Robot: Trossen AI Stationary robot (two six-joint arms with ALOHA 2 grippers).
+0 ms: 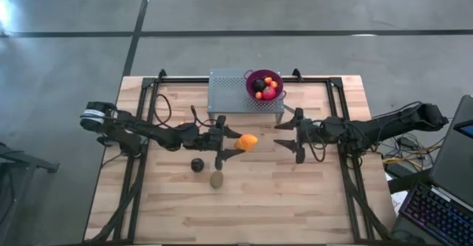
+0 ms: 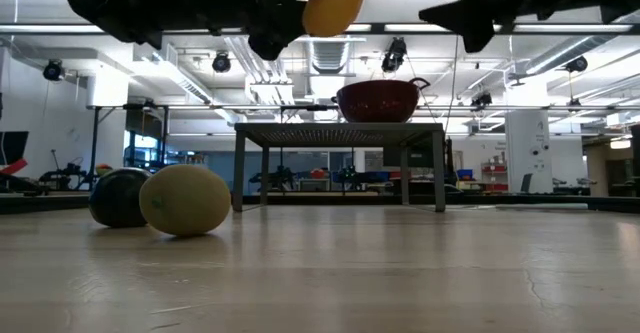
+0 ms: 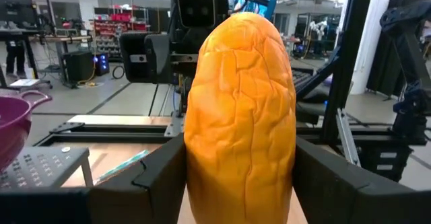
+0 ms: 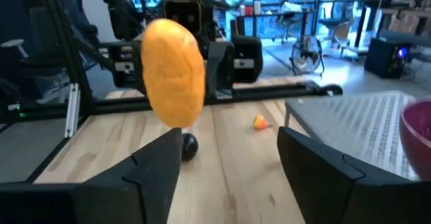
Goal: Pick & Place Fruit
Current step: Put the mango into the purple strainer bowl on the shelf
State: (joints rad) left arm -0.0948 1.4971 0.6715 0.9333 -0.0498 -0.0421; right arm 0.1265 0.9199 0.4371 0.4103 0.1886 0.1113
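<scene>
Between the left tool's (image 1: 235,144) fingers sits the elongated orange fruit (image 1: 247,142).

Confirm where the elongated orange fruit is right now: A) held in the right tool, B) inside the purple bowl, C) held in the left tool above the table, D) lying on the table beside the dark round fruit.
C: the left wrist view shows the elongated orange fruit clamped between the left tool's fingers, and the low view shows it lifted clear of the table, while the right tool stands open and empty.
</scene>
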